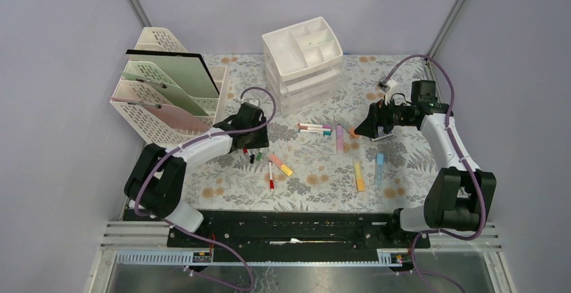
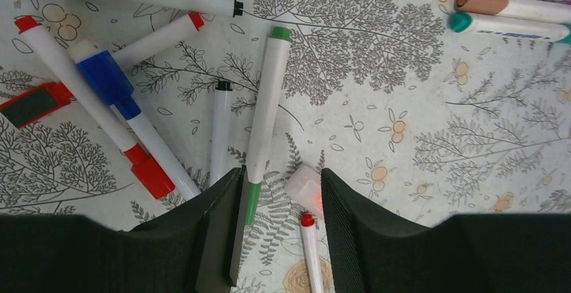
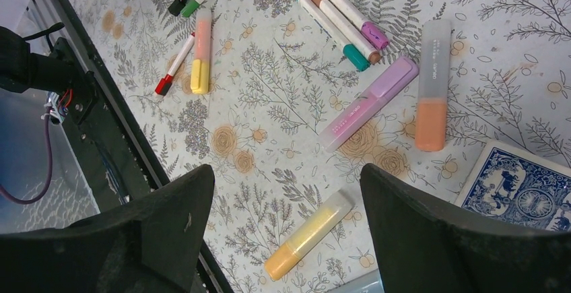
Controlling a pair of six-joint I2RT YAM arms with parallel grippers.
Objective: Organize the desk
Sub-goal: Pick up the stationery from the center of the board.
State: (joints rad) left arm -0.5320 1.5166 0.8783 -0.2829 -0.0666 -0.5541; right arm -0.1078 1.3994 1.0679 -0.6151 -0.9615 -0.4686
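The desk [image 1: 316, 188], in fern-and-flower cloth, is strewn with pens. My left gripper [image 1: 252, 146] [image 2: 279, 178] hangs low over a heap of whiteboard markers, its jaws half closed with a gap between them. The green-ended marker [image 2: 266, 114] has its tail against the left finger. A translucent highlighter cap [image 2: 304, 186] lies against the right finger, and a red-tipped pen [image 2: 310, 246] sits in the gap. My right gripper [image 1: 363, 130] [image 3: 286, 178] stands wide open above a yellow highlighter [image 3: 310, 232], holding nothing.
A cream file rack [image 1: 168, 94] stands back left and a white drawer unit [image 1: 303, 60] at the back centre. Three markers [image 3: 343, 20], a purple highlighter [image 3: 369, 103], an orange one [image 3: 431, 94] and a blue card box [image 3: 522, 188] lie near my right gripper.
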